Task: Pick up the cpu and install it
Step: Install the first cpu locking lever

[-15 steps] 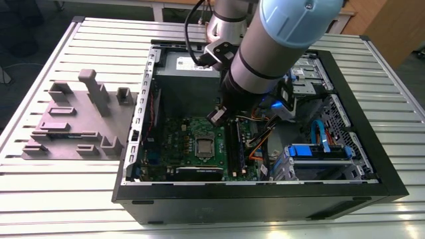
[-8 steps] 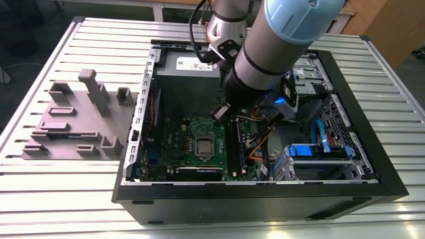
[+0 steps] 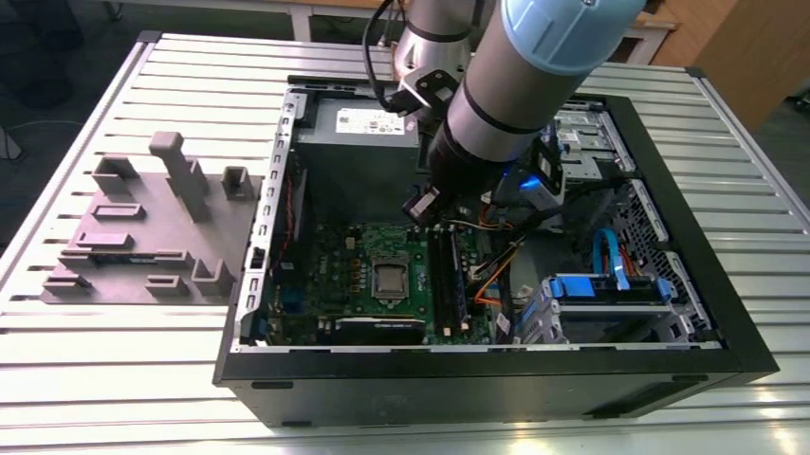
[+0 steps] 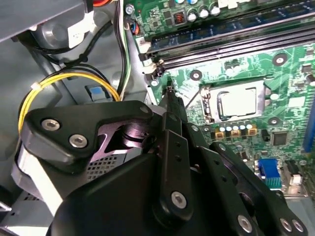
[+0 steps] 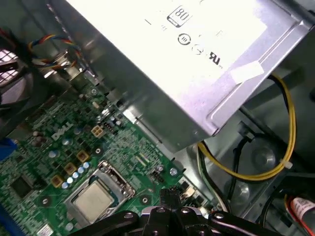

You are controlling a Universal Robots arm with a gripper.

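Closed, empty pincer above the motherboard, cpu seated in its socket.

The pincer [image 4: 171, 93] hangs with its fingertips pressed together, holding nothing, just beside the socket. The cpu [image 4: 237, 104] lies flat inside the socket frame on the green motherboard [image 3: 341, 275]. Around it stands the open computer case [image 3: 506, 379]; the grey fixture [image 3: 146, 227] sits near the worktop [image 3: 76, 360] edge.

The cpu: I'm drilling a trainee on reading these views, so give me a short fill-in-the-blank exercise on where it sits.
1. The cpu lies flat in its socket on the green ____.
2. The gripper holds ____.
3. In the exterior view, the grey fixture stands on the table, on the ____ of the computer case.

Missing words: motherboard; nothing; left
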